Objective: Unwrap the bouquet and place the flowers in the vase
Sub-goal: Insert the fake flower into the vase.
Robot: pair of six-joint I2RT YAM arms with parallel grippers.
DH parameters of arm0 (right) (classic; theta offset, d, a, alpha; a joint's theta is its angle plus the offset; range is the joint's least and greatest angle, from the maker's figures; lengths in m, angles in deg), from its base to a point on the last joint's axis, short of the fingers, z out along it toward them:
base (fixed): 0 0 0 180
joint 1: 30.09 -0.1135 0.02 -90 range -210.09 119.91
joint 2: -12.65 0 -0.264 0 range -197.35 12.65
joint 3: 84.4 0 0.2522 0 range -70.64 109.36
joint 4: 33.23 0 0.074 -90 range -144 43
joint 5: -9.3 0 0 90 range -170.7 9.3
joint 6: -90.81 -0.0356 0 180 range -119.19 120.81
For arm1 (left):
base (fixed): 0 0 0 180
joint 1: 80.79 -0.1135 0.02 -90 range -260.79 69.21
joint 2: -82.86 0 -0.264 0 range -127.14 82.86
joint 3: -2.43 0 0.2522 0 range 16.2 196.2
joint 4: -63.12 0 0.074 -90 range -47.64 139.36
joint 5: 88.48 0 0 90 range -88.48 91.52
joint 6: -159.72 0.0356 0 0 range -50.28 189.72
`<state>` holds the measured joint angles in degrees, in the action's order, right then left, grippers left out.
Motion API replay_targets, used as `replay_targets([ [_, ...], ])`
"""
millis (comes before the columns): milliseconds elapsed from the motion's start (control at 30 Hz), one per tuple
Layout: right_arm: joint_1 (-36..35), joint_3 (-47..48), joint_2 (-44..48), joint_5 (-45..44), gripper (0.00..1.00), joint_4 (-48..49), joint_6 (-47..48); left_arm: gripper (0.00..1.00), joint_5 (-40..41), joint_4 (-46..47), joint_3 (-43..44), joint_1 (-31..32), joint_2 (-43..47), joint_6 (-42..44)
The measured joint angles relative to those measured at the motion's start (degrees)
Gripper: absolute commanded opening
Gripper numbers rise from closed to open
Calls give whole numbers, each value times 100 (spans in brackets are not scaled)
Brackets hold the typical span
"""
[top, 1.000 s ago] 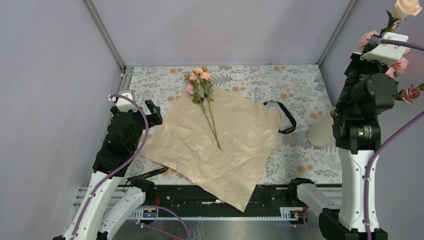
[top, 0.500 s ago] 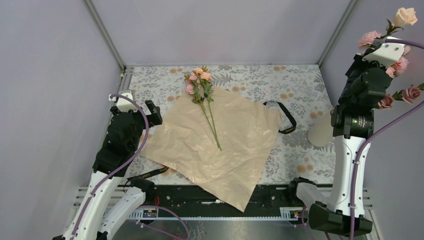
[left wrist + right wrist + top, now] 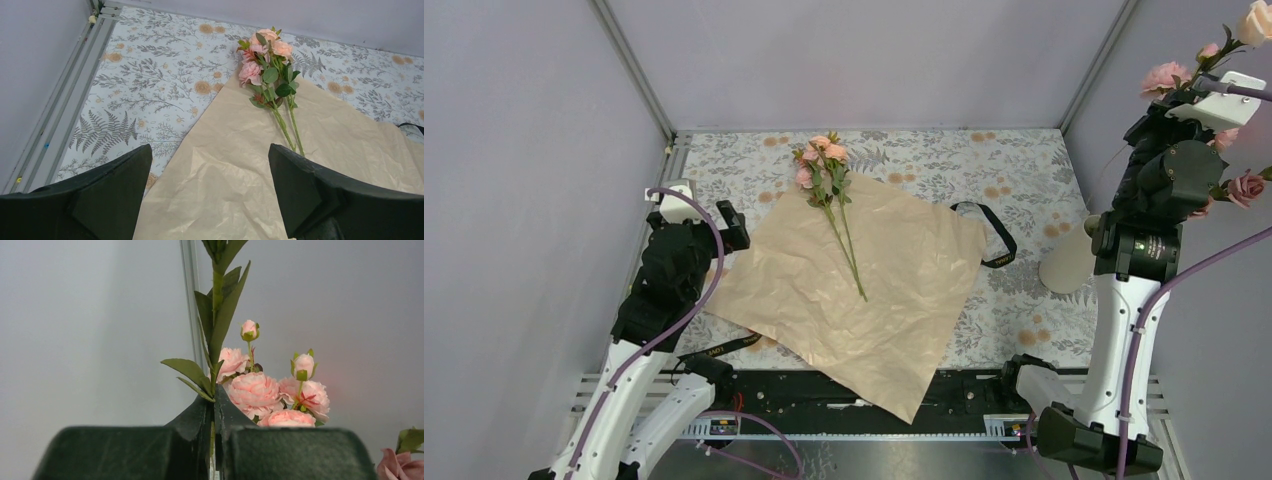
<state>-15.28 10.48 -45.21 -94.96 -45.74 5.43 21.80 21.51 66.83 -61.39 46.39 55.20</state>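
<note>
At the near edge of the table [image 3: 1024, 170], one corner of the unfolded wrapping paper [image 3: 854, 290] hangs over the black rail. A black ribbon strip [image 3: 719, 350] with gold lettering lies by the paper's near-left edge, close to the left arm.

A little farther in, the left end effector [image 3: 209, 152] hangs well above the table near the left side of the paper. Its two fingers are spread wide, with nothing between them. In the left wrist view the paper and the fern-print cloth show in the gap.

The paper lies tan side up, crinkled and spread flat as a diamond across the middle of the table. A second black ribbon loop [image 3: 989, 235] rests on the cloth at its right corner. To the right, the beige vase [image 3: 1064, 265] sits near the table's right edge, partly hidden behind the right arm. Whether it stands straight cannot be told from here.

Two flower stems [image 3: 844, 225] lie side by side on the far half of the paper. Their pink and peach blooms reach just past its far corner onto the cloth.

The right arm is raised high at the right wall. The right end effector [image 3: 214, 412] is pinched tight on the green stem of the held peach flower, well above the vase, while separate pink and mauve flowers stand behind it.
</note>
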Motion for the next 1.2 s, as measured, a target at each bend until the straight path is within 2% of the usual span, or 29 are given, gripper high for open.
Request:
replay_targets([
  [500,31,313,-181,-2,0,251,7,95,-2,52,-52,2,-90,61],
  [1200,70,-590,247,-479,0,435,284,95,-2,55,-52,13,-127,63],
])
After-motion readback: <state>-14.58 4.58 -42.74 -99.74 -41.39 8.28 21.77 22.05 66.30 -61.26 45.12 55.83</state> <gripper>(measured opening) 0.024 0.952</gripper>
